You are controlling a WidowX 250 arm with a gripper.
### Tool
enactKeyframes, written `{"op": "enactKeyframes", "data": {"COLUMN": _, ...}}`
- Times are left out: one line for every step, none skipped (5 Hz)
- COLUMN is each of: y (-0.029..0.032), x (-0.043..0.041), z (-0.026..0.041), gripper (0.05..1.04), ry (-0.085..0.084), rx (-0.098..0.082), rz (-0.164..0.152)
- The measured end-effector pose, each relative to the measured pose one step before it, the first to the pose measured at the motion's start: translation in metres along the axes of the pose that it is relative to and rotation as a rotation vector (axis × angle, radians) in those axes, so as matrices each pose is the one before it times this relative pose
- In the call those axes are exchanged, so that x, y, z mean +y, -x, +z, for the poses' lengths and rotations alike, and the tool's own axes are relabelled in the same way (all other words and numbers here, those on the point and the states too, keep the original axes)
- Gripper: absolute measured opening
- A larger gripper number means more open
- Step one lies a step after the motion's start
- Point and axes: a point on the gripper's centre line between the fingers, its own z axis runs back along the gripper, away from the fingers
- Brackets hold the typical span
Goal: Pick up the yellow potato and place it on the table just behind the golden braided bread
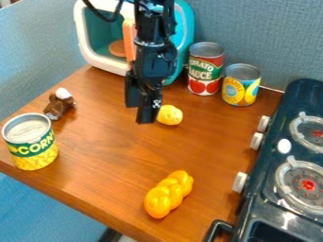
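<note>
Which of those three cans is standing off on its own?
The green-and-yellow can, near the small brown-and-white object. The mostly red can and the yellow-and-blue can stand close together.

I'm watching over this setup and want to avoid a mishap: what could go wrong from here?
The gripper hangs right by the small yellow toy, so a slight sideways move might nudge or roll it.
The corn can stands near the table's edge; a bump could send it over.
The tomato sauce can and the yellow-labelled can stand close together, so knocking one might topple the other.
</note>
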Motion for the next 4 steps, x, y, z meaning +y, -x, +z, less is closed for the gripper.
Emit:
{"op": "enactKeyframes", "data": {"y": 0.00059, "x": 0.01309, "z": 0.00021, "gripper": 1.010, "ry": -0.0899, "rx": 0.0134, "rz": -0.0297}}
{"op": "enactKeyframes", "data": {"y": -0.01476, "x": 0.00344, "z": 0.00333, "gripper": 1.010, "ry": 0.0046, "rx": -0.0652, "rz": -0.0548}}
{"op": "enactKeyframes", "data": {"y": -0.00873, "x": 0.00239, "z": -0.00741, "gripper": 1.010, "ry": 0.0201, "rx": -0.0090, "rz": -0.0220}}
{"op": "enactKeyframes", "data": {"y": -0.01403, "x": -0.00393, "z": -0.00717, "gripper": 1.010, "ry": -0.0104, "rx": 0.0257, "rz": -0.0481}}
